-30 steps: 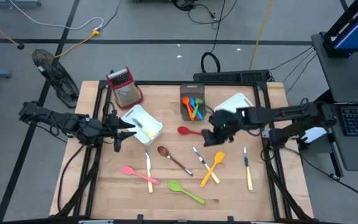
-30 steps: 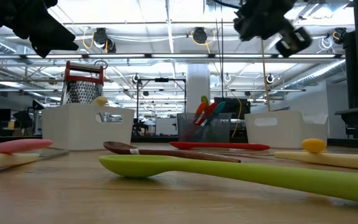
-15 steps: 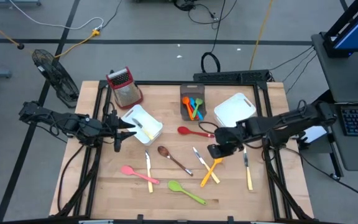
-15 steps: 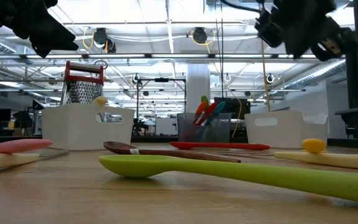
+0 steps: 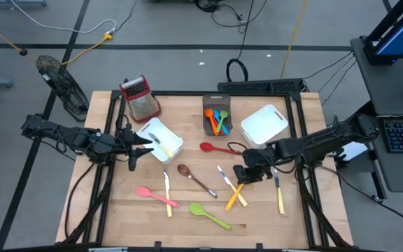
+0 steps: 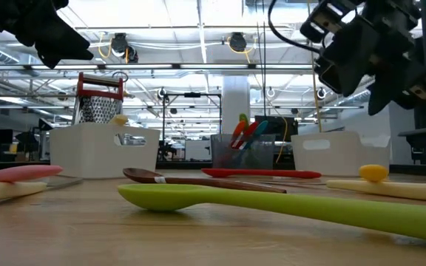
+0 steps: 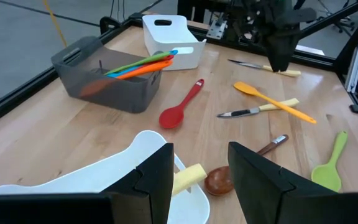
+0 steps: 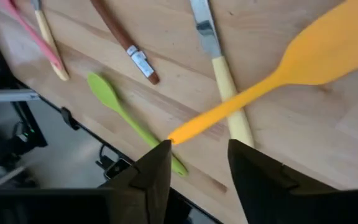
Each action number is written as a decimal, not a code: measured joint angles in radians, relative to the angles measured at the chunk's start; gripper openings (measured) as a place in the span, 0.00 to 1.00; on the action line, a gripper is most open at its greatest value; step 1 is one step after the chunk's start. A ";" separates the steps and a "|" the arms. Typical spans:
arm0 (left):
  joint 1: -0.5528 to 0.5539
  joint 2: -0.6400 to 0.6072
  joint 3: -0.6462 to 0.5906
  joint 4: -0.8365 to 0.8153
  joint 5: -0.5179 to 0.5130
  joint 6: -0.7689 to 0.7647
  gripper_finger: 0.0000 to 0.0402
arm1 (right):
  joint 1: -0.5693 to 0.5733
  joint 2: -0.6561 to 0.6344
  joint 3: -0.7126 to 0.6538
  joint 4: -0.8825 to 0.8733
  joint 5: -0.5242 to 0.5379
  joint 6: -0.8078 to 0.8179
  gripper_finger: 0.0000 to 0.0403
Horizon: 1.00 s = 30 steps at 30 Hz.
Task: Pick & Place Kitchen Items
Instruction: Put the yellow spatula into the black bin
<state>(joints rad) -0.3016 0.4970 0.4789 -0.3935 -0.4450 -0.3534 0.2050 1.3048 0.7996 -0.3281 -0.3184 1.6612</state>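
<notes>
The orange spatula [image 5: 241, 185] lies on the table [image 5: 187, 217], its handle crossing a yellow-handled knife [image 5: 228, 187]. My right gripper [image 5: 241, 174] hovers just above the spatula's blade end, fingers [image 8: 157, 180] apart with nothing between them; in my right wrist view the orange handle runs toward the gap.

Beside that pair lies another yellow-handled knife [image 5: 278, 191], nearer the table's right edge. The brown spoon [image 5: 194, 178] sits toward the middle, the red spoon [image 5: 215, 148] just beyond it, near the grey bin [image 5: 208, 112]. That bin holds orange, blue and green utensils [image 5: 220, 120] (I cannot count them). The white bin [image 5: 265, 124] stands next to it on the right.

Toward the front edge lie the green spoon [image 5: 209, 216] and the pink spatula [image 5: 156, 196], with a third knife [image 5: 166, 191] crossing the pink handle.

My left gripper [image 5: 140, 145] hangs over the near edge of a second white bin [image 5: 165, 137] on the left side, fingers [image 7: 154, 174] apart and empty. A yellow handle [image 7: 188, 178] shows inside that bin, just past my fingertips. The grater [image 5: 140, 97] stands at the back left corner, behind this bin.
</notes>
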 joint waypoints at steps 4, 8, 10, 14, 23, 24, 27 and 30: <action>0.000 0.000 0.000 0.000 0.000 0.000 0.38 | 0.000 0.000 -0.048 0.064 -0.048 0.080 0.41; 0.000 0.000 0.000 0.000 0.000 0.004 0.38 | 0.007 0.000 -0.080 0.091 -0.052 0.196 0.41; 0.000 0.000 0.000 0.000 -0.001 0.004 0.38 | 0.019 0.000 -0.087 0.094 -0.051 0.239 0.40; 0.000 0.000 0.000 0.000 -0.001 0.004 0.38 | 0.038 0.000 -0.096 0.093 -0.049 0.307 0.40; 0.000 0.000 0.000 0.000 -0.001 0.011 0.38 | 0.046 0.000 -0.112 0.093 0.004 0.390 0.39; 0.000 0.000 0.000 0.000 -0.001 0.011 0.38 | 0.046 0.000 -0.112 0.093 0.004 0.397 0.39; 0.000 0.000 0.000 0.000 -0.001 0.011 0.38 | 0.046 0.000 -0.112 0.093 0.002 0.422 0.39; 0.000 0.000 0.000 0.000 -0.001 0.010 0.38 | 0.046 0.000 -0.112 0.093 0.004 0.448 0.39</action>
<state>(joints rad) -0.3018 0.4973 0.4789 -0.3935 -0.4461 -0.3430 0.2508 1.3052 0.6872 -0.2354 -0.3145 2.1094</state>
